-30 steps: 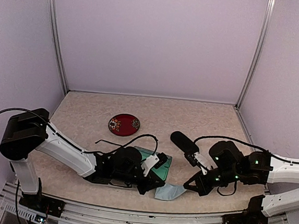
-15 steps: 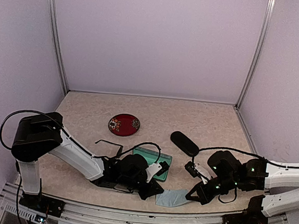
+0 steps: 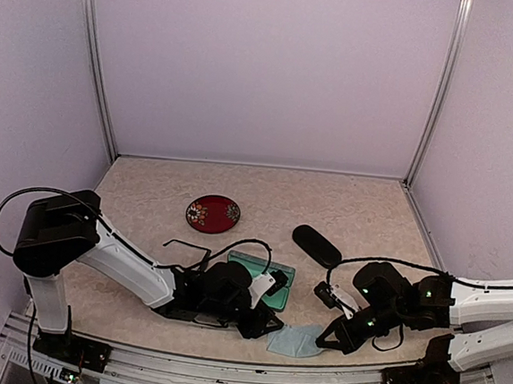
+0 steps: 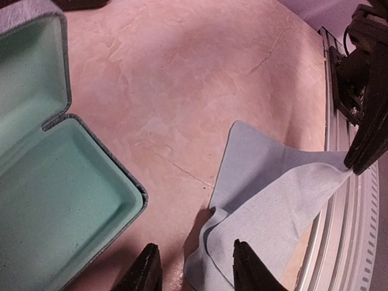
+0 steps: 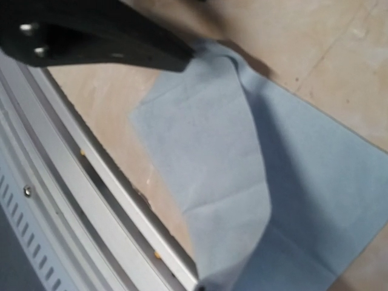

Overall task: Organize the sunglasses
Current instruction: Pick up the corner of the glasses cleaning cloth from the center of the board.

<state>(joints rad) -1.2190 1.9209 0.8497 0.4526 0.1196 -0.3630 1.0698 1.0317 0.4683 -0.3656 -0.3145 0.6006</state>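
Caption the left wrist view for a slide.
Open glasses case beside a blue-grey cloth; right gripper pinches one cloth corner, left gripper open over the opposite edge.

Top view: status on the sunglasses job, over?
Left gripper open over light-blue cloth; right gripper pinching its corner. Thin black-framed sunglasses untouched behind left arm. Open mint-lined case looks empty.

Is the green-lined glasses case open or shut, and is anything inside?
Open, apparently empty: the glasses case has its lid swung back, green lining bare; part is out of frame.

The left arm (image 3: pixel 133 271) hides part of the case (image 3: pixel 272 268); picture edges crop the cloth (image 5: pixel 230 182).
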